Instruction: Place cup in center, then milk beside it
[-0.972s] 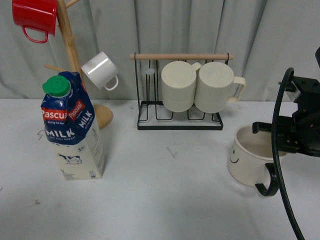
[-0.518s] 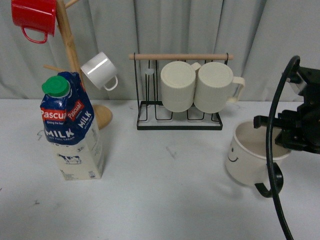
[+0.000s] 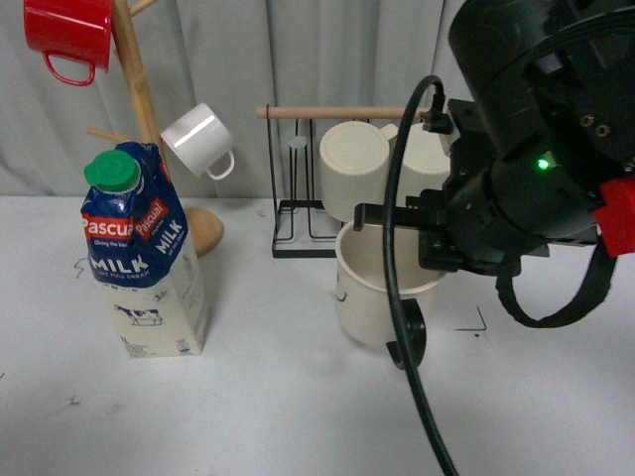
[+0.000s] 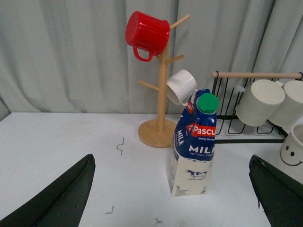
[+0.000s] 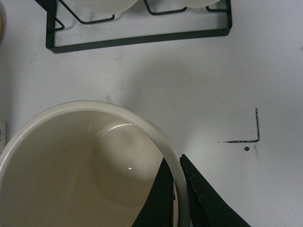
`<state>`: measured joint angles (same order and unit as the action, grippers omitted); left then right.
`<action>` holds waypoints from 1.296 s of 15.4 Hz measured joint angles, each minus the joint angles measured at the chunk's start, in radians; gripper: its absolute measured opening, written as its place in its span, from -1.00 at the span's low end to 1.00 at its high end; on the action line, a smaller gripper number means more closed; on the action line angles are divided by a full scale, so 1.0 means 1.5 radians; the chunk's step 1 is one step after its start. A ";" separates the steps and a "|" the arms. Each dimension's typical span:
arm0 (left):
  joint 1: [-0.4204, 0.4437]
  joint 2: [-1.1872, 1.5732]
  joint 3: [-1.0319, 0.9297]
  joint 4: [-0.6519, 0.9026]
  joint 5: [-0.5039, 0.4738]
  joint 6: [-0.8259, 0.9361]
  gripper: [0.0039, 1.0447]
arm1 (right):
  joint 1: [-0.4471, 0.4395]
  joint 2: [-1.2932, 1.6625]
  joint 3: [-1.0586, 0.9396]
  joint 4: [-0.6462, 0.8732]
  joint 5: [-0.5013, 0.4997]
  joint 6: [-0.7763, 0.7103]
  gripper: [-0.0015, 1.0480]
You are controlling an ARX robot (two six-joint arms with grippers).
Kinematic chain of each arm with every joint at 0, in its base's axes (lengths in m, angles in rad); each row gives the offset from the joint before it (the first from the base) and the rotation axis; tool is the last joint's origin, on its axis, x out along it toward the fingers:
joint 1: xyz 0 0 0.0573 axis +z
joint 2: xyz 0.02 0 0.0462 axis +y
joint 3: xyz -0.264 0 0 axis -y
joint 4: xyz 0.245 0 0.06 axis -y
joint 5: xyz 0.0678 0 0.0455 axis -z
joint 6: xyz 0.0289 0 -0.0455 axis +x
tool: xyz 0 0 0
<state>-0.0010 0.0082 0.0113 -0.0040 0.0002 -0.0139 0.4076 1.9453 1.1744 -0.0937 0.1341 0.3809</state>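
Observation:
The cup, a wide cream mug with a black loop handle, hangs just above the table's middle in front of the wire rack. My right gripper is shut on its rim; in the right wrist view the two fingers pinch the cup's wall, one inside and one outside. The milk, a blue and cream carton with a green cap, stands upright at the left. It also shows in the left wrist view, beyond my open, empty left gripper. The cup's smiley side shows at that view's right edge.
A black wire rack with two ribbed cream mugs stands behind the cup. A wooden mug tree at the back left holds a red mug and a small white cup. A grey curtain hangs behind. A black corner mark lies on the table.
My right arm has carried the cup from the table's right side leftward to the middle, in front of the rack. The milk and the left gripper have not moved.

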 joint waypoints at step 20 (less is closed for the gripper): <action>0.000 0.000 0.000 0.000 0.000 0.000 0.88 | -0.018 0.090 0.045 -0.021 -0.008 0.067 -0.34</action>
<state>-0.0010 0.0082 0.0113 -0.0036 -0.0002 -0.0139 0.3805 2.0800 1.2423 -0.1257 0.1223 0.4816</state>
